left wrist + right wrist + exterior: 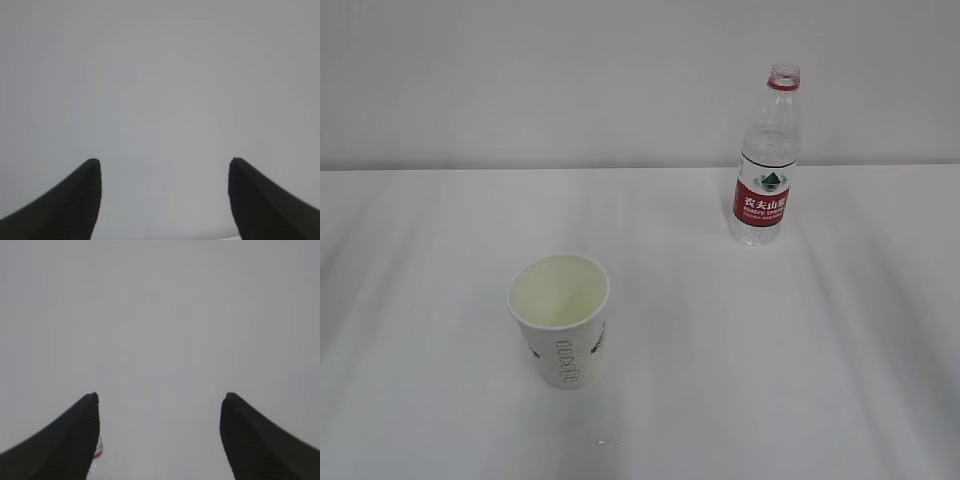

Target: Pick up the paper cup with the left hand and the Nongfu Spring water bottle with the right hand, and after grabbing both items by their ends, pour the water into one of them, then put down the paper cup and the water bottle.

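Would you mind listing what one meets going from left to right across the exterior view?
The paper cup standing upright near the front of the table → the Nongfu Spring water bottle standing capless farther back on the right.

Soft even light, faint shadows, slight blur

Paper cup [560, 318], water bottle [766, 160] well apart; wide gap between.

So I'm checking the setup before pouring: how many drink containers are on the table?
2: the paper cup stands front-centre, and the water bottle stands upright far right near the wall. No others visible.
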`<action>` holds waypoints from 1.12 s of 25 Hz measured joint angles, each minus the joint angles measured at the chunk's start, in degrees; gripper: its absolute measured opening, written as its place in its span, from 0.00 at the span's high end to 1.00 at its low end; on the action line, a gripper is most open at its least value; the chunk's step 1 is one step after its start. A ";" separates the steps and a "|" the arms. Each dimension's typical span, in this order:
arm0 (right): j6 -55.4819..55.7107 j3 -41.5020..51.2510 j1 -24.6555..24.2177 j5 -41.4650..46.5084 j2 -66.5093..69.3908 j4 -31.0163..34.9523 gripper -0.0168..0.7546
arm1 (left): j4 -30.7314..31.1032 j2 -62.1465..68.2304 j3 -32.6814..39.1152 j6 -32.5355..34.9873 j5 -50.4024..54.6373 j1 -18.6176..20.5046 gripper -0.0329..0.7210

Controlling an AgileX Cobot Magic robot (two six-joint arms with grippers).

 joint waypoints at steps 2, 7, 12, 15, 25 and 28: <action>0.00 0.00 0.00 -1.54 1.56 0.00 0.24 | 0.00 1.01 0.00 0.00 0.00 0.00 0.19; 0.00 0.00 0.00 -2.01 5.24 -0.13 0.24 | 1.52 3.84 0.28 0.00 -0.26 0.00 0.19; 0.00 0.00 0.00 -2.01 8.03 -2.77 0.24 | 1.64 4.83 3.79 0.00 -0.54 0.00 0.19; 0.14 0.13 0.00 -2.13 9.63 -3.99 0.24 | 1.64 4.95 6.87 0.00 -1.48 0.00 0.19; 2.83 8.81 0.00 -14.05 17.10 -4.53 0.24 | 1.76 5.08 14.95 -1.41 -7.32 0.09 0.19; 3.32 11.40 0.00 -18.82 19.89 -4.53 0.24 | 2.10 5.08 16.16 -2.54 -7.32 -0.16 0.19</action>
